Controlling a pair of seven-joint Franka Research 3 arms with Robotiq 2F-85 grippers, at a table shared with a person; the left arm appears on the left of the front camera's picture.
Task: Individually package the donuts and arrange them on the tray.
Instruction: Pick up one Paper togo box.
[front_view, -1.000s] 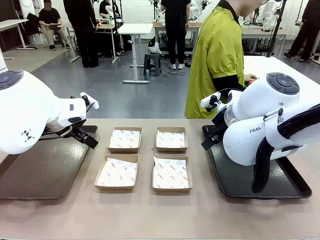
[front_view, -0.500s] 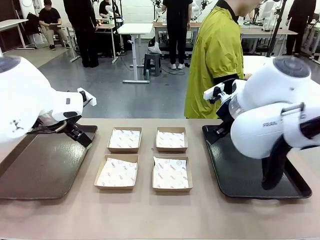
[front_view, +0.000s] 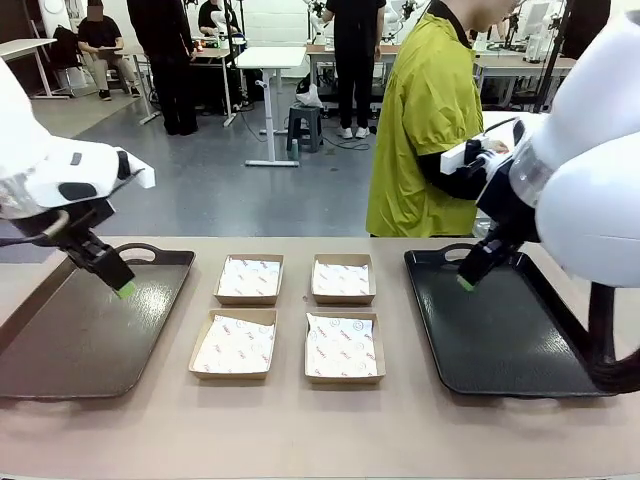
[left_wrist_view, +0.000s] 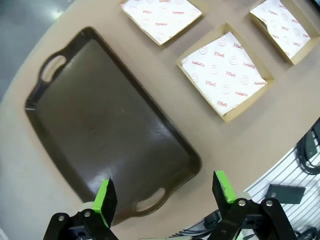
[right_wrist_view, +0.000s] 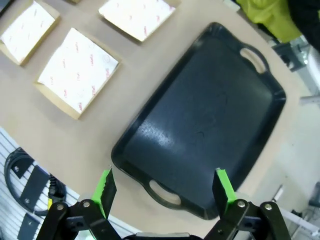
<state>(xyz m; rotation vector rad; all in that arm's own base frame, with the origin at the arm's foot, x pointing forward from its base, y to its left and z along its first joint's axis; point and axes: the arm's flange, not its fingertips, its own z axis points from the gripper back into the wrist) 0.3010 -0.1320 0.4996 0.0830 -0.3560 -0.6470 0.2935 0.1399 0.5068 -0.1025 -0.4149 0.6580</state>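
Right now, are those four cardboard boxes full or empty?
Empty: all four boxes show only their bare printed paper lining.

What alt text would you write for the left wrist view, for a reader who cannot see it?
The open, green-padded left gripper hangs above a dark tray with two handle slots, which lies on a beige table. Three shallow cardboard boxes lined with printed white paper lie beside the tray.

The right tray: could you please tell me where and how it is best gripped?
By a handle slot at a short end of the right tray, from above: it lies flat, and a finger should fit through the slot to pinch the rim.
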